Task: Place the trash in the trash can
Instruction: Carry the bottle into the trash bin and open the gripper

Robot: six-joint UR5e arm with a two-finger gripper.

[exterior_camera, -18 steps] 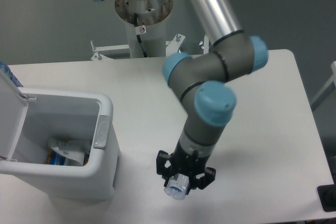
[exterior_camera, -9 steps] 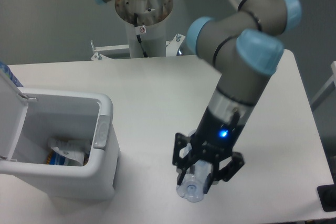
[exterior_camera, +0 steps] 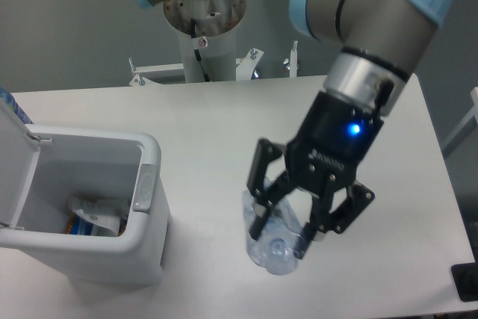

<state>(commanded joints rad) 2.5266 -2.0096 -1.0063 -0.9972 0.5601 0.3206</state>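
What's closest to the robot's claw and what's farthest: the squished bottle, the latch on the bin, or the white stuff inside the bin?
1. Bottle: right between the fingers of the claw.
2. Latch: to the left, on the bin's near wall.
3. White stuff: farther left, down inside the bin.

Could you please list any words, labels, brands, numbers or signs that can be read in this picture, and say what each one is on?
No text here can be read for certain.
Gripper body: a pale line of lettering under the blue light, too blurred to read.
Robot base column: a small red-and-white sticker, too small to read.
Wrapper inside the trash can: printed colours, no legible words.
Clear bottle: no label visible.
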